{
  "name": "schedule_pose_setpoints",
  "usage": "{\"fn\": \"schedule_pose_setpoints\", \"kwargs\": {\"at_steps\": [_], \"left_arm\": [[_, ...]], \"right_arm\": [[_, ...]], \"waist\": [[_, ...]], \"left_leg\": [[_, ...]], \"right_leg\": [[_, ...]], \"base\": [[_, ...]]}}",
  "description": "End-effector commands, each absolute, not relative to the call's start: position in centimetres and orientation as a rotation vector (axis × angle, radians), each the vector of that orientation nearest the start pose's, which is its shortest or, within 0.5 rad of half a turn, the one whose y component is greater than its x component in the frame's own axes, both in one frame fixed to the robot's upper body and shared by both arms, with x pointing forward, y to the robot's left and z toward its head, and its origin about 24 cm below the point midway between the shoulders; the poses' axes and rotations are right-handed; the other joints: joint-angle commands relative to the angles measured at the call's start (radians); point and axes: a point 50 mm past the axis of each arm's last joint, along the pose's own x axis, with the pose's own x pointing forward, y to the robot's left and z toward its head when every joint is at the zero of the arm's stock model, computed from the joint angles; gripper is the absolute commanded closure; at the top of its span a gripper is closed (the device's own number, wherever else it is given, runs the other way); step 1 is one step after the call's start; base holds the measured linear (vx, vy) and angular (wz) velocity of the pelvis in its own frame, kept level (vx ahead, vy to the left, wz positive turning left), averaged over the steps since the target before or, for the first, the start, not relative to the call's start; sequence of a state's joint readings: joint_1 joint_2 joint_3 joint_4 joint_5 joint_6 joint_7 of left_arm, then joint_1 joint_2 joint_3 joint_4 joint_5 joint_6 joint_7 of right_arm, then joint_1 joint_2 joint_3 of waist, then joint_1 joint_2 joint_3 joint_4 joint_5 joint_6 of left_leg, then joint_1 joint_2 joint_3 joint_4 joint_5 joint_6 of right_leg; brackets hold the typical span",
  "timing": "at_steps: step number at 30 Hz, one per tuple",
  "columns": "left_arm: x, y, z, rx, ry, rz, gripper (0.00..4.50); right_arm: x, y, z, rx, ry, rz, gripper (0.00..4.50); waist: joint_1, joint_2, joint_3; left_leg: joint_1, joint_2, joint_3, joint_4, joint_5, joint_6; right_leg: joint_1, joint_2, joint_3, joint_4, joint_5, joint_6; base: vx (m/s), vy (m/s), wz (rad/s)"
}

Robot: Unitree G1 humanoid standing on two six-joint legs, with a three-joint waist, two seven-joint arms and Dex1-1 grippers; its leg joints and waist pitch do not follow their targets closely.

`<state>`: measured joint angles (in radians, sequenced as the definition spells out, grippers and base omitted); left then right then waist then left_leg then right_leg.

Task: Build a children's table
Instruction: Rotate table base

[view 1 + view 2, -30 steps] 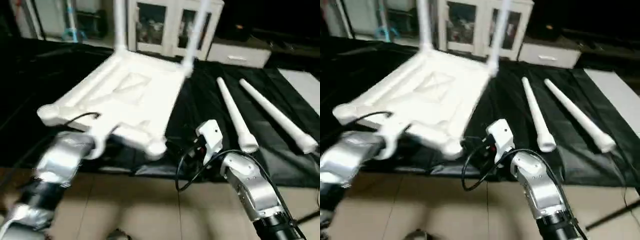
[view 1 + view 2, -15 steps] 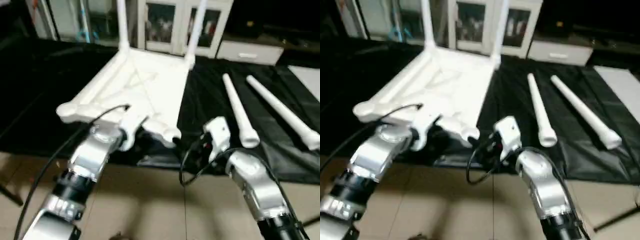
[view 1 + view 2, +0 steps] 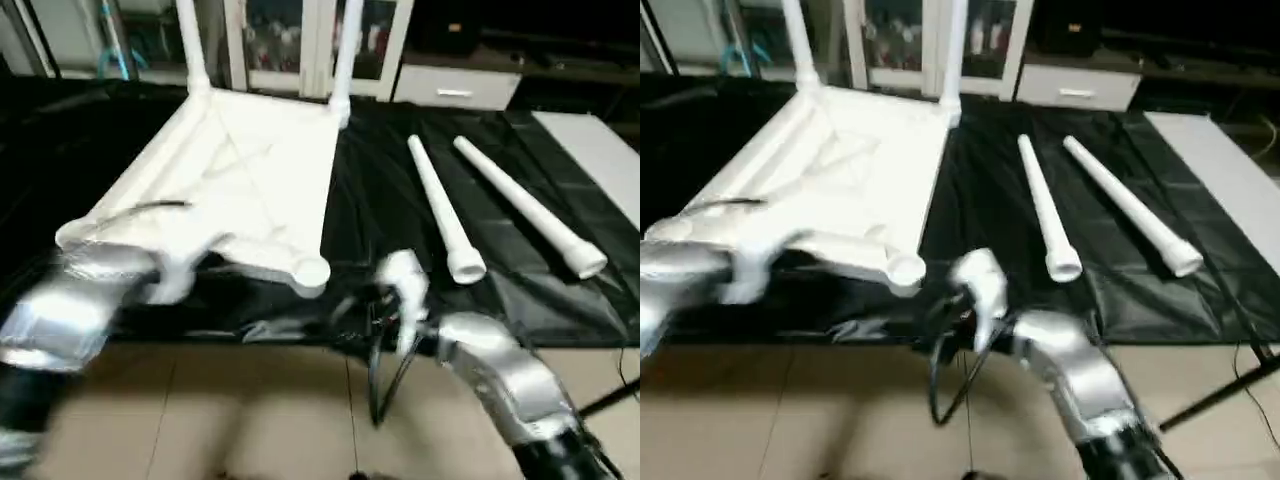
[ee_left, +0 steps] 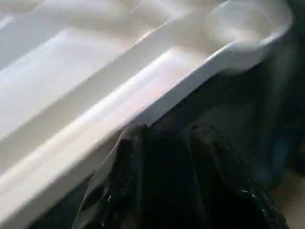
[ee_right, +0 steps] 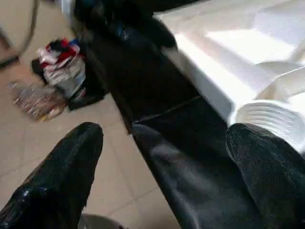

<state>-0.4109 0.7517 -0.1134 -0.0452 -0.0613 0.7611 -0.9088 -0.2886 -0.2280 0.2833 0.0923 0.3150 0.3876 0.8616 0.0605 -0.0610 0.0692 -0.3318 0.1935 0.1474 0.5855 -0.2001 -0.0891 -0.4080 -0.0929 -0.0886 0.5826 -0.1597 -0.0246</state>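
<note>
**A:** What is the table's state, and where is it?

**B:** The white tabletop [image 3: 250, 170] lies underside up on a black cloth [image 3: 400, 230] covering a low platform. Two legs [image 3: 345, 50] stand screwed into its far corners. Two loose legs [image 3: 440, 215] lie on the cloth to its right. The near-right socket [image 3: 310, 270] is empty.

**A:** How would it handle?

**B:** It looks like light, stiff, smooth plastic. I would take a loose leg mid-shaft, where the tube is slim; the ribbed rim suits steadying the top.

**A:** And the grippers?

**B:** The left gripper [image 4: 164, 143] sits just below the tabletop's near edge, fingers partly apart, holding nothing visible. The right gripper [image 5: 162, 157] is spread wide and empty, near the empty socket.

**A:** Anything unclear?

**B:** The left forearm [image 3: 70, 305] is blurred just below the near-left corner. The standing legs' tops are cut off.
</note>
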Motion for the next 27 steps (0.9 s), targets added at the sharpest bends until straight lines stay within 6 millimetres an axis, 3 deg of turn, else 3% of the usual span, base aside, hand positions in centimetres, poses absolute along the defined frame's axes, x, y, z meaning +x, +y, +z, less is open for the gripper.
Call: {"fn": "schedule_pose_setpoints", "kwargs": {"at_steps": [1, 3, 6, 9, 12, 13, 16, 19, 20, 21, 22, 24, 25, 26, 27], "left_arm": [[28.8, 22.8, 12.3, 0.478, 0.605, -0.713, 2.76], [28.6, 22.7, 12.3, 0.475, 0.609, -0.719, 2.76], [28.1, 21.8, 12.0, 0.459, 0.613, -0.760, 2.76], [28.1, 21.0, 11.8, 0.456, 0.604, -0.789, 2.76], [28.2, 20.3, 11.6, 0.454, 0.586, -0.809, 2.76], [28.4, 20.0, 11.7, 0.461, 0.565, -0.820, 2.76], [28.8, 19.1, 12.2, 0.458, 0.491, -0.841, 2.76], [29.9, 17.1, 13.5, 0.399, 0.313, -0.901, 2.76], [30.8, 15.5, 14.1, 0.364, 0.227, -0.938, 2.76], [31.0, 15.2, 14.2, 0.362, 0.213, -0.944, 2.57], [31.2, 14.9, 14.2, 0.361, 0.201, -0.948, 2.47], [32.1, 13.6, 13.8, 0.392, 0.174, -0.989, 2.41], [32.7, 12.7, 13.1, 0.414, 0.184, -1.024, 2.38], [32.9, 12.4, 12.8, 0.422, 0.187, -1.035, 2.38], [33.3, 11.7, 12.3, 0.429, 0.199, -1.056, 2.27]], "right_arm": [[27.5, -7.2, 5.1, 0.097, 0.297, 1.190, 0.00], [27.7, -7.0, 5.0, 0.106, 0.306, 1.192, 0.00], [29.6, -6.4, 4.1, 0.086, 0.339, 1.132, 0.00], [31.3, -6.6, 3.4, 0.022, 0.368, 1.038, 0.00], [32.8, -7.4, 3.2, -0.065, 0.381, 0.931, 0.00], [33.2, -7.6, 3.2, -0.074, 0.376, 0.897, 0.00], [33.5, -7.6, 3.6, -0.041, 0.348, 0.885, 0.00], [33.5, -7.2, 5.1, 0.096, 0.267, 0.942, 0.00], [33.3, -7.5, 6.5, 0.178, 0.193, 0.985, 0.00], [33.3, -7.6, 6.9, 0.190, 0.176, 0.992, 0.00], [33.3, -7.7, 7.1, 0.198, 0.164, 0.997, 0.00], [32.7, -9.1, 8.5, 0.191, 0.096, 1.021, 0.00], [32.0, -10.8, 9.5, 0.159, 0.065, 1.030, 0.00], [31.7, -11.3, 9.9, 0.147, 0.058, 1.035, 0.00], [31.0, -12.6, 10.2, 0.085, 0.069, 1.039, 0.00]], "waist": [[0.009, 0.021, -0.064], [0.020, 0.017, -0.064], [0.027, 0.010, -0.076], [0.028, 0.006, -0.078], [0.027, 0.007, -0.071], [0.029, 0.008, -0.068], [0.030, 0.007, -0.067], [0.037, 0.005, -0.071], [0.043, 0.002, -0.073], [0.047, 0.001, -0.076], [0.048, -0.002, -0.079], [0.048, 0.007, -0.081], [0.058, 0.029, -0.080], [0.059, 0.019, -0.079], [0.063, 0.028, -0.083]], "left_leg": [[0.010, 0.030, 0.009, -0.084, -0.253, -0.012], [0.018, 0.029, 0.020, -0.078, -0.236, -0.010], [0.001, 0.024, 0.026, -0.072, -0.115, -0.004], [-0.006, 0.020, 0.028, -0.068, -0.051, -0.001], [-0.008, 0.021, 0.027, -0.071, -0.119, -0.024], [-0.003, 0.023, 0.028, -0.074, -0.177, -0.035], [0.003, 0.027, 0.027, -0.077, -0.248, -0.048], [0.005, 0.029, 0.028, -0.075, -0.252, -0.045], [-0.002, 0.028, 0.028, -0.075, -0.232, -0.031], [0.000, 0.030, 0.029, -0.072, -0.218, -0.026], [-0.005, 0.030, 0.028, -0.071, -0.178, -0.018], [-0.012, 0.028, 0.026, -0.069, -0.140, -0.020], [-0.004, 0.024, 0.026, -0.067, -0.135, -0.014], [0.002, 0.024, 0.031, -0.065, -0.136, -0.007], [-0.005, 0.023, 0.028, -0.064, -0.124, -0.008]], "right_leg": [[0.029, -0.049, 0.052, -0.050, -0.239, -0.193], [0.021, -0.043, 0.057, -0.043, -0.199, -0.210], [0.033, -0.040, 0.064, -0.013, -0.071, -0.244], [0.041, -0.040, 0.062, -0.005, -0.014, -0.258], [0.044, -0.043, 0.065, -0.016, -0.125, -0.230], [0.039, -0.044, 0.066, -0.026, -0.198, -0.210], [0.034, -0.043, 0.067, -0.035, -0.283, -0.175], [0.032, -0.043, 0.066, -0.036, -0.272, -0.173], [0.039, -0.042, 0.066, -0.035, -0.243, -0.171], [0.037, -0.042, 0.066, -0.033, -0.217, -0.169], [0.041, -0.039, 0.065, -0.023, -0.159, -0.177], [0.046, -0.037, 0.063, -0.017, -0.110, -0.168], [0.043, -0.031, 0.063, -0.022, -0.098, -0.152], [0.040, -0.027, 0.065, -0.029, -0.088, -0.145], [0.047, -0.028, 0.066, -0.016, -0.052, -0.157]], "base": [[0.073, -0.040, 0.17], [0.072, -0.029, 0.20], [0.045, -0.014, 0.11], [0.000, 0.000, 0.00], [0.000, 0.000, 0.00], [0.000, 0.000, 0.00], [0.000, 0.000, 0.00], [0.000, 0.000, 0.00], [0.000, 0.000, 0.00], [0.000, 0.000, 0.00], [0.000, 0.000, 0.00], [0.000, 0.000, 0.00], [0.000, 0.000, 0.00], [0.000, 0.000, 0.00], [0.000, 0.000, 0.00]]}}
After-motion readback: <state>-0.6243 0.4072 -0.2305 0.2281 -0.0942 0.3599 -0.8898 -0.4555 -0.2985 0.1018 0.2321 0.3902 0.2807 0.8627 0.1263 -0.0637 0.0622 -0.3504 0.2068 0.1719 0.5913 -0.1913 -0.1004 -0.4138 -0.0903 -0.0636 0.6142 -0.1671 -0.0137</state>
